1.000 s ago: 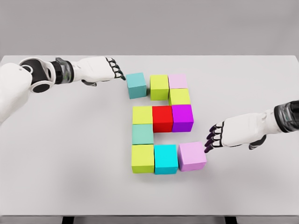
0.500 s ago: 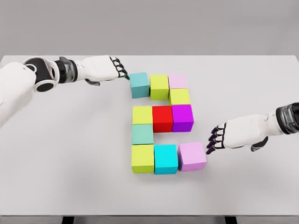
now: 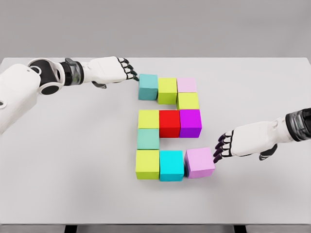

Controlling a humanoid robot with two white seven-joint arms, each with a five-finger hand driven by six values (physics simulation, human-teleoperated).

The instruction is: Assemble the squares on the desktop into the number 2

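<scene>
The left robot hand [image 3: 119,69], fingers loosely extended and gripping nothing, touched the teal cube [image 3: 148,87] on the counter [image 3: 73,145]; a harder shove could skew the top row. The right robot hand [image 3: 233,143], equally empty, risked knocking the pink cube [image 3: 199,162] askew. No writing showed.

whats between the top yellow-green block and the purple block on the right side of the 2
One block: a yellow-green cube sits below the pale pink cube and directly above the purple cube, diagonally right-below the top yellow-green block, in the head view.
</scene>
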